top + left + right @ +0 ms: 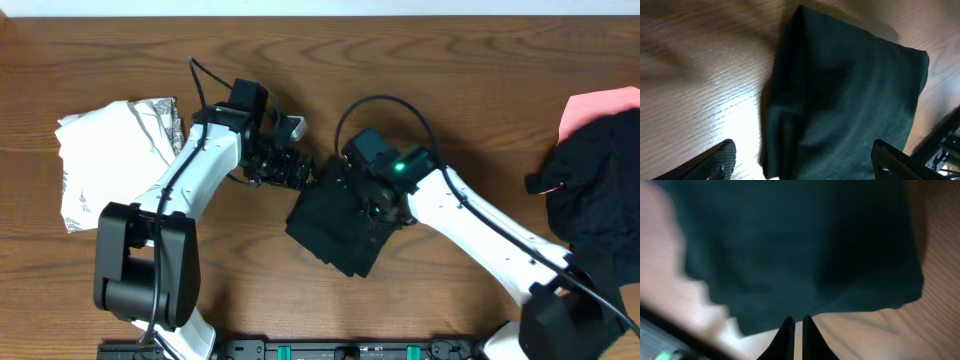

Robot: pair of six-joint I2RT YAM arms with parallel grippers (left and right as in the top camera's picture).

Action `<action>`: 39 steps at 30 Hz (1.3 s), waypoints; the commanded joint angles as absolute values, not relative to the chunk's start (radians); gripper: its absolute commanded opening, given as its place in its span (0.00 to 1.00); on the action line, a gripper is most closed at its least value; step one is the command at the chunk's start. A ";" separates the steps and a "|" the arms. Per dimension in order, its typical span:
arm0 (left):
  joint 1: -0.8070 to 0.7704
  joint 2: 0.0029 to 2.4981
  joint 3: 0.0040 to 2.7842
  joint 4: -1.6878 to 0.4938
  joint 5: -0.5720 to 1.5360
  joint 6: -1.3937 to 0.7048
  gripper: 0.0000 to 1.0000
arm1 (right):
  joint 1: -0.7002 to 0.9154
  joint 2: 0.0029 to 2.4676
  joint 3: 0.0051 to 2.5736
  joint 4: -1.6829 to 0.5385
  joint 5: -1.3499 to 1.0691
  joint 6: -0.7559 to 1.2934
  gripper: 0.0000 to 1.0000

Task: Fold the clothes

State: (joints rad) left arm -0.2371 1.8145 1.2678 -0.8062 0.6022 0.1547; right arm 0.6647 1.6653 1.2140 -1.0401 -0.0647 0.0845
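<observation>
At the middle of the table [450, 70] lies a folded black shirt [330, 228], a compact, roughly square bundle turned slightly askew, with both arms reaching in over it. From the shirt's 10 o'clock side comes the left end effector [804, 150]. Its jaws stand wide apart and hold nothing. In the left wrist view one dark finger [722, 161] hangs over bare wood and the other sits at the opposite lower corner, with the shirt's near edge lying between and beyond them. From 4 o'clock the right arm stretches across the bundle, and the right end effector [796, 322] has its jaws pressed together. In the right wrist view the two slim tips point at the shirt's hem, which is blurred, and no cloth shows between them. Well apart from the shirt, at its 9 o'clock, a white, grey-printed garment [115, 160] rests as a loosely folded, crumpled stack near the left arm's elbow. Out at 3 o'clock, by the table's far right edge, sits a loose heap of black clothes [595, 195], unfolded, with a pink piece [600, 106] showing from under it at the heap's 12 o'clock.
</observation>
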 commanded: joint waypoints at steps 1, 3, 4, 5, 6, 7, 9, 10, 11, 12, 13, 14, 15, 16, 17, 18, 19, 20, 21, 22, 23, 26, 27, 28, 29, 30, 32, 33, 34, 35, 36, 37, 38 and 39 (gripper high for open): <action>-0.242 1.823 1.266 -0.805 0.621 0.187 0.87 | 0.631 1.696 1.160 -0.990 0.026 0.150 0.05; -0.242 1.830 1.266 -0.805 0.621 0.187 0.88 | 0.614 1.711 1.129 -0.944 0.026 0.154 0.05; -0.242 1.835 1.266 -0.805 0.621 0.187 0.88 | 0.609 1.719 1.116 -0.919 0.026 0.153 0.04; -0.242 1.843 1.266 -0.804 0.621 0.187 0.88 | 0.604 1.723 1.103 -0.892 0.026 0.153 0.04; -0.242 1.856 1.266 -0.802 0.621 0.187 0.88 | 0.601 1.730 1.093 -0.864 0.026 0.153 0.04; -0.242 1.866 1.266 -0.802 0.621 0.187 0.88 | 0.599 1.734 1.087 -0.847 0.026 0.153 0.04; -0.242 1.893 1.266 -0.801 0.621 0.187 0.88 | 0.599 1.743 1.081 -0.818 0.026 0.152 0.05; -0.242 1.907 1.266 -0.800 0.622 0.187 0.88 | 0.599 1.748 1.081 -0.811 0.026 0.152 0.05; -0.242 1.923 1.266 -0.800 0.622 0.187 0.88 | 0.599 1.753 1.080 -0.806 0.026 0.152 0.06; -0.242 1.935 1.266 -0.800 0.622 0.187 0.88 | 0.599 1.756 1.079 -0.803 0.026 0.152 0.06; -0.242 1.948 1.266 -0.802 0.622 0.186 0.88 | 0.599 1.760 1.079 -0.800 0.026 0.152 0.06; -0.242 1.964 1.266 -0.803 0.632 0.187 0.88 | 0.599 1.764 1.079 -0.799 0.026 0.153 0.06; -0.242 1.978 1.266 -0.803 0.656 0.187 0.88 | 0.599 1.769 1.079 -0.799 0.026 0.152 0.06; -0.242 1.988 1.266 -0.803 0.674 0.187 0.88 | 0.599 1.770 1.079 -0.799 0.026 0.153 0.06; -0.242 2.000 1.266 -0.803 0.696 0.187 0.88 | 0.599 1.774 1.078 -0.799 0.026 0.153 0.06; -0.242 2.009 1.266 -0.803 0.708 0.187 0.88 | 0.599 1.776 1.078 -0.797 0.026 0.153 0.06; -0.243 2.018 1.266 -0.803 0.712 0.187 0.88 | 0.599 1.778 1.078 -0.796 0.026 0.153 0.06; -0.244 2.023 1.266 -0.804 0.715 0.187 0.88 | 0.599 1.779 1.078 -0.795 0.026 0.153 0.06; -0.246 2.028 1.266 -0.807 0.720 0.187 0.88 | 0.599 1.779 1.078 -0.795 0.026 0.153 0.06; -0.249 2.029 1.266 -0.809 0.731 0.187 0.88 | 0.599 1.779 1.078 -0.794 0.026 0.153 0.06; -0.252 2.029 1.266 -0.810 0.749 0.188 0.88 | 0.599 1.779 1.078 -0.792 0.026 0.153 0.06; -0.266 2.029 1.266 -0.810 0.778 0.191 0.88 | 0.599 1.779 1.078 -0.780 0.026 0.153 0.07; -0.271 2.029 1.266 -0.810 0.777 0.191 0.88 | 0.599 1.779 1.079 -0.777 0.026 0.153 0.07; -0.274 2.029 1.266 -0.810 0.777 0.191 0.88 | 0.599 1.779 1.078 -0.776 0.026 0.153 0.07; -0.277 2.029 1.266 -0.810 0.778 0.191 0.88 | 0.599 1.779 1.078 -0.777 0.026 0.153 0.07; -0.276 2.029 1.266 -0.810 0.777 0.191 0.88 | 0.599 1.779 1.078 -0.778 0.026 0.153 0.07; -0.276 2.029 1.266 -0.811 0.777 0.191 0.88 | 0.599 1.779 1.078 -0.778 0.026 0.153 0.07; -0.276 2.029 1.266 -0.812 0.778 0.191 0.88 | 0.599 1.779 1.078 -0.777 0.026 0.153 0.08; -0.276 2.029 1.266 -0.815 0.778 0.191 0.88 | 0.599 1.779 1.078 -0.777 0.026 0.153 0.07; -0.276 2.029 1.266 -0.820 0.778 0.192 0.88 | 0.599 1.779 1.078 -0.777 0.026 0.152 0.08; -0.276 2.029 1.266 -0.829 0.778 0.199 0.88 | 0.598 1.779 1.078 -0.777 0.026 0.153 0.08; -0.276 2.029 1.266 -0.839 0.778 0.205 0.88 | 0.596 1.779 1.078 -0.776 0.026 0.153 0.08; -0.276 2.029 1.266 -0.853 0.777 0.209 0.88 | 0.595 1.779 1.078 -0.774 0.026 0.153 0.08; -0.276 2.029 1.265 -0.863 0.774 0.210 0.88 | 0.593 1.780 1.078 -0.770 0.026 0.152 0.08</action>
